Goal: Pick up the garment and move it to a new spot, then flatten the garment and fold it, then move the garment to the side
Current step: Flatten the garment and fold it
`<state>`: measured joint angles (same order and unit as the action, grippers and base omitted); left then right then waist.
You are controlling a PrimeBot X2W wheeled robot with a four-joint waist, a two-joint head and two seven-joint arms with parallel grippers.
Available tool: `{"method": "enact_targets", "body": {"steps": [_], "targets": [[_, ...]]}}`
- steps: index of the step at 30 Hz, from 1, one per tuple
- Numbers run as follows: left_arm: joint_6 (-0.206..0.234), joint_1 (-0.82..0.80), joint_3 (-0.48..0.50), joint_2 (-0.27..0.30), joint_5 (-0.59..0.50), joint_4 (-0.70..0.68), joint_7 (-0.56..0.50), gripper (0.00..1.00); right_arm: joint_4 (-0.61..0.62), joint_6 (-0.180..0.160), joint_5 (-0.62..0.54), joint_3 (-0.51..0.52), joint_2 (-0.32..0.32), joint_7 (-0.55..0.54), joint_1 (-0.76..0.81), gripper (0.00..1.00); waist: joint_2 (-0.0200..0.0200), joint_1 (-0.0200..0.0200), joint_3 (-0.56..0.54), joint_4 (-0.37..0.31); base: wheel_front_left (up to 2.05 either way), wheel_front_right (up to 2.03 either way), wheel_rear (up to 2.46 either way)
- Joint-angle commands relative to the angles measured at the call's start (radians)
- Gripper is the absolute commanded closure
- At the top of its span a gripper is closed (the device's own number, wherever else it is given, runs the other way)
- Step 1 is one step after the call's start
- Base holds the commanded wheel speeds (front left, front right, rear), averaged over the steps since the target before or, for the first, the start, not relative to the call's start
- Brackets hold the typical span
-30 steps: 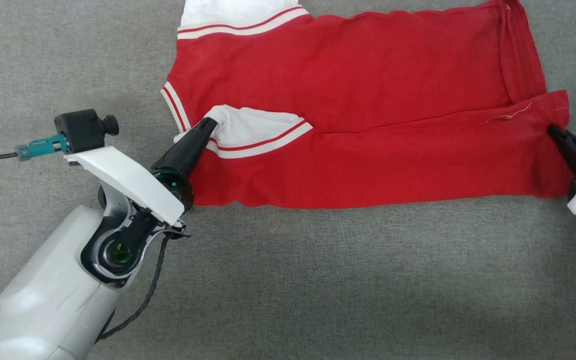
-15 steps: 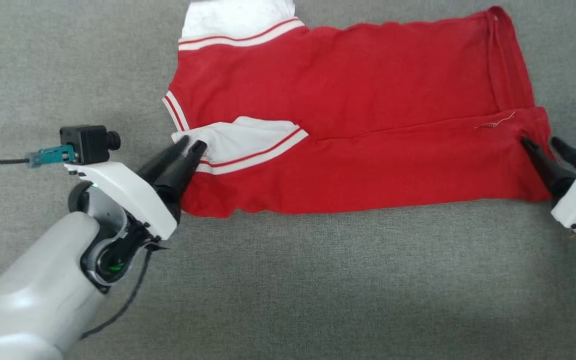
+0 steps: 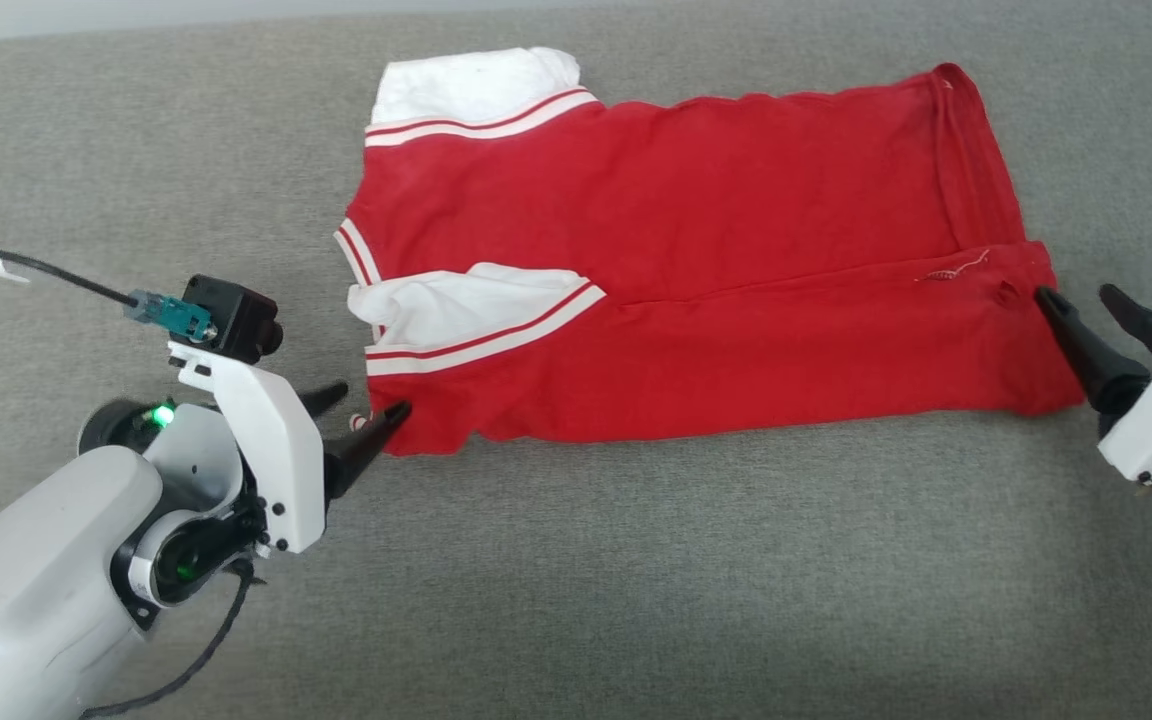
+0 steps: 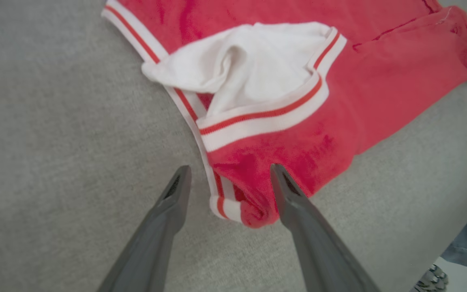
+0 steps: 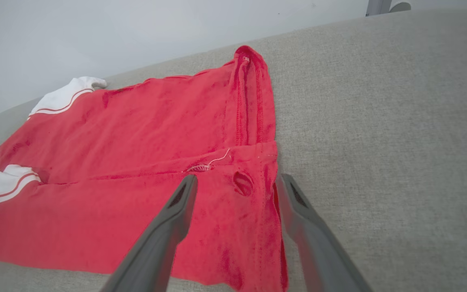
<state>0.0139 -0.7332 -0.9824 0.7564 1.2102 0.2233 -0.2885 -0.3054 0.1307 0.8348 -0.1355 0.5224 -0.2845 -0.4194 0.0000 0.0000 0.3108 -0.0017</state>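
Spreading its fingers apart around the red garment's point(image 3: 686, 250) striped corner, the left gripper point(image 3: 373, 398) clamps nothing, the right gripper point(image 3: 1074, 291) stands equally wide at the hem corner, and the garment lies folded on the grey cloth surface point(image 3: 636, 560).

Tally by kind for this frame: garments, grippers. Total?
garment: 1
Grippers: 2, the left gripper and the right gripper, both open at the shirt's edges
Total: 3
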Motion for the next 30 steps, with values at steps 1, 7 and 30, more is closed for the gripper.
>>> {"method": "enact_targets", "body": {"steps": [1,7,30], "targets": [[0.023,0.008,0.004,0.001,0.032,-0.016,-0.03,0.0,0.009,0.0,-0.002,-0.003,-0.006,-0.003,0.004,0.0,0.0,0.0,0.006,-0.008,0.0,0.0,0.0],[0.067,0.009,-0.01,0.006,0.101,-0.035,-0.16,0.0,0.032,0.0,0.007,-0.007,-0.011,-0.012,0.002,0.0,0.0,0.0,0.027,-0.037,0.0,0.0,0.0],[0.024,-0.039,-0.032,-0.092,0.075,0.082,-0.144,1.0,-0.048,0.0,-0.062,-0.186,0.079,-0.264,-0.119,0.0,0.0,0.0,0.06,-0.018,0.0,0.0,0.0]]}}
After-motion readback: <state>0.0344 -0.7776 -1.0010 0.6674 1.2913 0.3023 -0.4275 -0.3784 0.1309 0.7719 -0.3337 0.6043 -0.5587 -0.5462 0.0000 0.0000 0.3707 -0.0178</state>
